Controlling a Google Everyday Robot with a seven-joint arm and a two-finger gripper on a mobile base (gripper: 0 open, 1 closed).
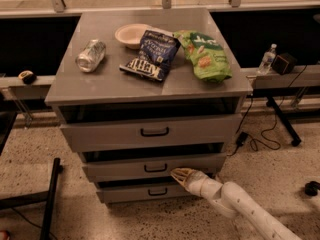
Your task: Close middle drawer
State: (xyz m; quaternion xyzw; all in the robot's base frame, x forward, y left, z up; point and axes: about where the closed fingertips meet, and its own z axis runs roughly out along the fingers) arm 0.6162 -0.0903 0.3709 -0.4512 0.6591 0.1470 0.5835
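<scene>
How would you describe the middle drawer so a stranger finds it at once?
Find the grey cabinet with a green bag on top. The middle drawer is the second of three down its front; only it has the gripper at its lower right edge.

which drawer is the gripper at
The middle drawer: the gripper is at its front, right of the handle, below the top drawer, above the bottom drawer.

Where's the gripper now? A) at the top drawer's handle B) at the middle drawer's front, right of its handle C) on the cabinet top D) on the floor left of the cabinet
B: the gripper sits low on the middle drawer front, just right of its handle.
</scene>
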